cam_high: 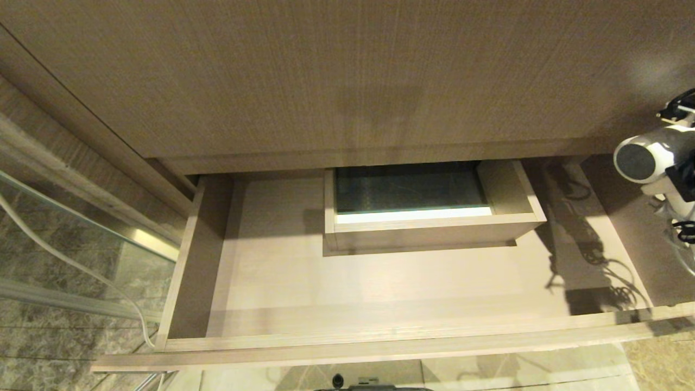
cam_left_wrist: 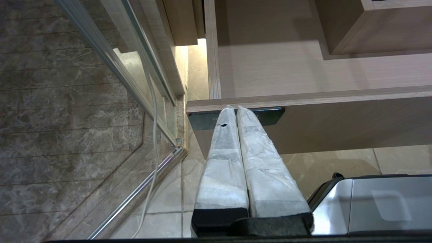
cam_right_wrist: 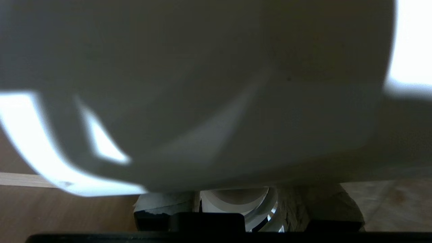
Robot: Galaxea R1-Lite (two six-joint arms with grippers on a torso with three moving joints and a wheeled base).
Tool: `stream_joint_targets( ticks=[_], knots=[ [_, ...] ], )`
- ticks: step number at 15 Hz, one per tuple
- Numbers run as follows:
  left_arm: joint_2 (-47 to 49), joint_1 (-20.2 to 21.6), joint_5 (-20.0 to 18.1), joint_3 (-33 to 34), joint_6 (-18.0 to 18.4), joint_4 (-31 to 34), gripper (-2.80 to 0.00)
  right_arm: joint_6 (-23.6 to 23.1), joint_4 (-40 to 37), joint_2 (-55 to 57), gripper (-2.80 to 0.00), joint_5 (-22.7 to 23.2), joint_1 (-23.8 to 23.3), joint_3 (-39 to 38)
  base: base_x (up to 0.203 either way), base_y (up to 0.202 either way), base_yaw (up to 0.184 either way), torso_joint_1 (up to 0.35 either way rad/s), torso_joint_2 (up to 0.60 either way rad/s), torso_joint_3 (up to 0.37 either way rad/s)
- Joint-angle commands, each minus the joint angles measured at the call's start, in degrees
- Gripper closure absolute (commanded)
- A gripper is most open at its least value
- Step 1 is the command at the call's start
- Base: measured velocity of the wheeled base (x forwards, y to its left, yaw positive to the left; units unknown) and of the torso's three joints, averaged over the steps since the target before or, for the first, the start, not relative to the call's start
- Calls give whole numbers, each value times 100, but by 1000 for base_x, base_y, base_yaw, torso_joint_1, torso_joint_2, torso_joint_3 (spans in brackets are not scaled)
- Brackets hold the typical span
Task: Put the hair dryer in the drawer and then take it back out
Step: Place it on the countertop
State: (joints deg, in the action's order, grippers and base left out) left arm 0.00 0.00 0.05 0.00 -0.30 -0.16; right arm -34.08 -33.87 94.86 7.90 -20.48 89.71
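Dryer held in right gripper, fingers clamped round white body; grey barrel end faces inward across drawer. Barrel axis roughly level, cord dangling below hand. Dryer sits above drawer's right end, off floor. Drawer open, floor bare, lies down and inward from hand. Likely next: carry outward, away from drawer. Left gripper parked at drawer front, fingers together.

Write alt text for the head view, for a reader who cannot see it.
An open wood-grain drawer fills the view, its floor bare apart from a boxed cut-out at the back. At the right edge, above the drawer's right end, the right gripper holds a white hair dryer, its grey round end facing the camera and its coiled cord dangling.
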Motion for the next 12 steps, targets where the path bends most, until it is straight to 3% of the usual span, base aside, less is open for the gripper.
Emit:
stream_joint_targets(
  ticks=[1, 8, 12],
  knots=[
    [3, 0, 1, 0, -5, -2, 0, -170, 39, -625, 0, 14, 0, -75, 0, 0, 0, 0, 0, 0],
    [9, 0, 4, 0, -5, -2, 0, -374, 73, -2088, 0, 34, -2, -634, 0, 0, 0, 0, 0, 0],
    [0, 0, 4, 0, -5, -2, 0, -78, 31, -2484, 0, 41, -54, -798, 0, 0, 0, 0, 0, 0]
  ],
)
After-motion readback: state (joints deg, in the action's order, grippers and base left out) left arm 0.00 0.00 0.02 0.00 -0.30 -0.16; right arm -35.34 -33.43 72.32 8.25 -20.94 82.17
